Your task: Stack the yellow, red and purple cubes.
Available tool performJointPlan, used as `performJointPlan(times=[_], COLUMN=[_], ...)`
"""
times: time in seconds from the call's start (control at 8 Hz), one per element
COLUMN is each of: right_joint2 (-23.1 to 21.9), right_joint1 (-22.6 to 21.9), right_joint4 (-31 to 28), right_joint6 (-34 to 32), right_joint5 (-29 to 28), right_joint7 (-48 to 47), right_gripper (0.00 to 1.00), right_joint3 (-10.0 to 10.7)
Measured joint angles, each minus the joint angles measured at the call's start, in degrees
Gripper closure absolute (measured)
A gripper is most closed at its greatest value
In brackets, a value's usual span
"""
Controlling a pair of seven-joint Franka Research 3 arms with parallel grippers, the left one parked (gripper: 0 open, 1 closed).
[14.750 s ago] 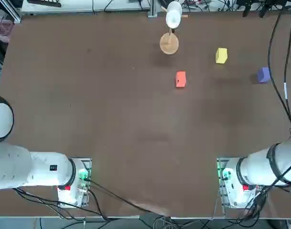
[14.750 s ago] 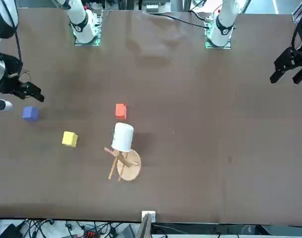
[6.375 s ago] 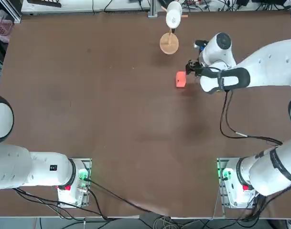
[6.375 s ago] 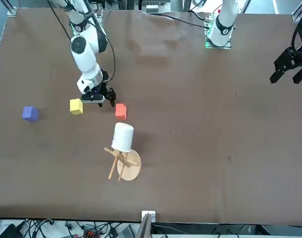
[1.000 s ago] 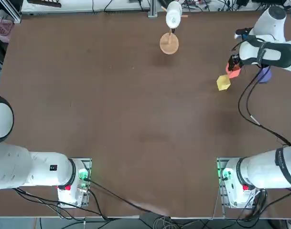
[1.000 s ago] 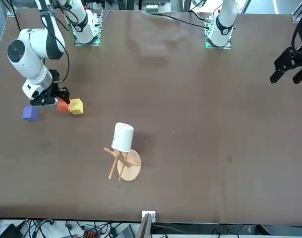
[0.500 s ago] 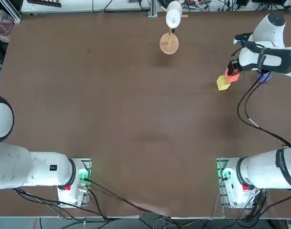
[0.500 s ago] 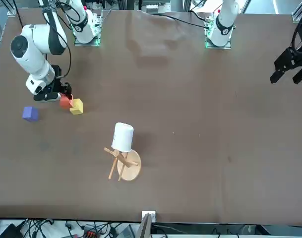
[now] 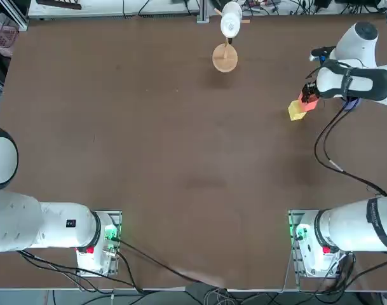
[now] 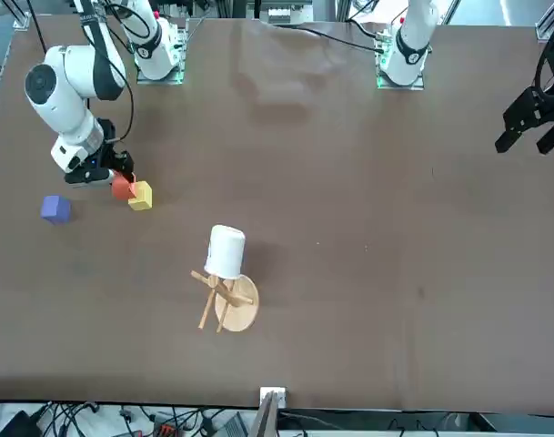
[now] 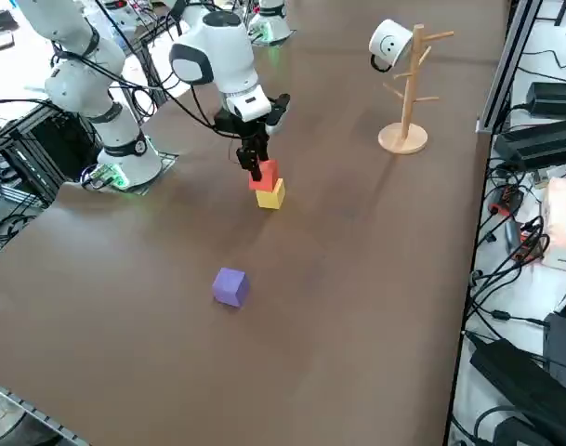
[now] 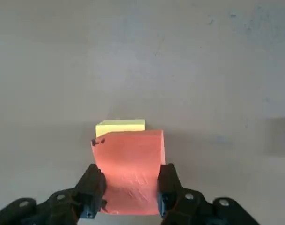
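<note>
My right gripper point(image 11: 258, 165) is shut on the red cube point(image 11: 266, 174) and holds it directly over the yellow cube point(image 11: 271, 194) at the table's far right. In the wrist view the red cube point(image 12: 128, 161) sits between the two fingers and covers most of the yellow cube point(image 12: 120, 124). Whether the red cube rests on the yellow one or hangs just above it, I cannot tell. The purple cube point(image 11: 230, 286) lies alone on the table, a short way from the pair, nearer the table's right edge point(image 10: 55, 208).
A wooden stand point(image 9: 225, 58) with a white cup point(image 11: 388, 43) hung on it stands at the far middle of the table. The arm's black cable point(image 9: 320, 149) loops over the right side. Cables and boxes point(image 11: 533, 139) lie beyond the far edge.
My right gripper has carried the red cube from near the wooden stand until it is over the yellow cube. The yellow cube has also moved; the purple cube has stayed in place.
</note>
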State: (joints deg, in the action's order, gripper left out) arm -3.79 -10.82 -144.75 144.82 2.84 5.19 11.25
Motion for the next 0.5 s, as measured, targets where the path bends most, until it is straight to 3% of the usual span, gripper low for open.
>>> performJointPlan(times=[0.5], right_joint2=[0.00], right_joint1=[-1.43], right_joint4=[0.03], right_joint6=[0.27], right_joint5=[-5.89], right_joint7=[2.07], right_gripper=[0.42], right_joint3=[-0.06])
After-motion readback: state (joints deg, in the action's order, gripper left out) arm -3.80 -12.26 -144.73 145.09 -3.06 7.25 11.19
